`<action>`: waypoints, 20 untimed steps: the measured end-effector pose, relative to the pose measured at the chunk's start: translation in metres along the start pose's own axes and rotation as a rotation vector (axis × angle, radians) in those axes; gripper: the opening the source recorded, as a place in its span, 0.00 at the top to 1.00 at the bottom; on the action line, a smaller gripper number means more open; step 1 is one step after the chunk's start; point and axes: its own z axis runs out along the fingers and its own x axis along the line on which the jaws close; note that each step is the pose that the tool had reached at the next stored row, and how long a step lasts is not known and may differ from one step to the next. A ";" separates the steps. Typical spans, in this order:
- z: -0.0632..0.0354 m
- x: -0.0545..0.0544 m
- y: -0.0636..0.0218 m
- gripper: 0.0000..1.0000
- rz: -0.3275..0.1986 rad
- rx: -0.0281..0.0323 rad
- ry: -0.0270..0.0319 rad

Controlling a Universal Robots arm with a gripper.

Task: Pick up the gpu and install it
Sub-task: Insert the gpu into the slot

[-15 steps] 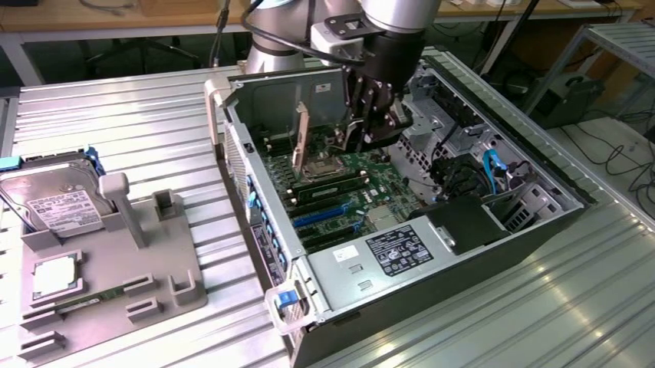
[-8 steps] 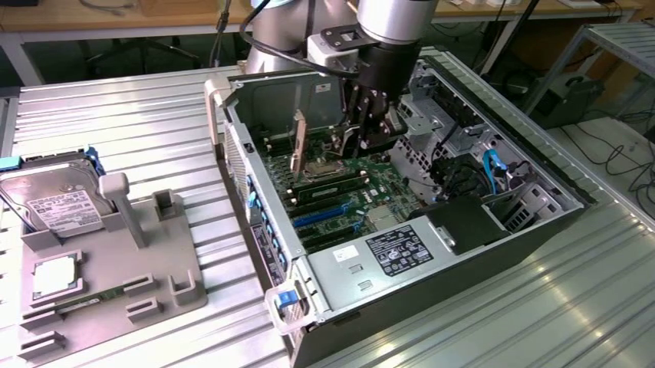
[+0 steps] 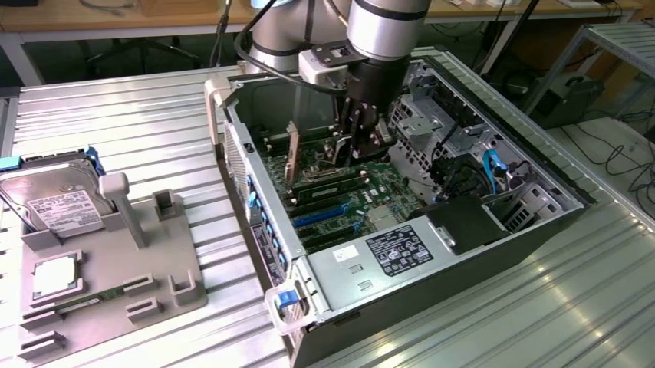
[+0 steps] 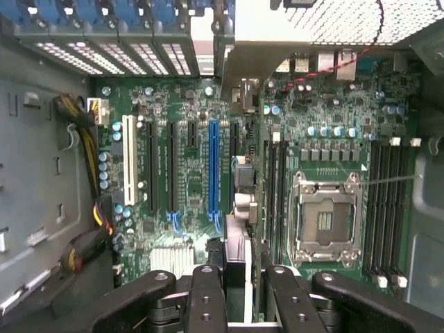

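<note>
The gpu [image 4: 236, 258] is held edge-on between my two black fingers [image 4: 206, 295], a thin card running from them toward its bracket [image 4: 255, 64] by the case's rear slot openings. My gripper [image 4: 236, 277] is shut on it, above the motherboard [image 4: 187, 208], just beside the long blue slot [image 4: 214, 166]. Whether the card's lower edge touches a slot is hidden. In the exterior view my gripper [image 3: 358, 147] reaches down into the open computer case [image 3: 307, 253], with the gpu [image 3: 294, 153] standing upright toward the exterior view's left of it.
An empty processor socket [image 4: 325, 218] and memory slots [image 4: 388, 208] lie beside the card. Yellow and black cables [image 4: 90, 159] run along the case wall. Outside the case, a hard drive [image 3: 57, 201] and a grey parts fixture [image 3: 113, 284] sit on the ribbed metal table [image 3: 532, 307].
</note>
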 end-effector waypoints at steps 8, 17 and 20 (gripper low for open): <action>0.0124 0.005 0.0007 0.72 0.018 0.0000 0.0019; 0.0241 0.008 0.0026 0.72 -0.002 -0.0001 0.0012; 0.0272 0.008 0.0028 0.72 -0.007 -0.0003 0.0010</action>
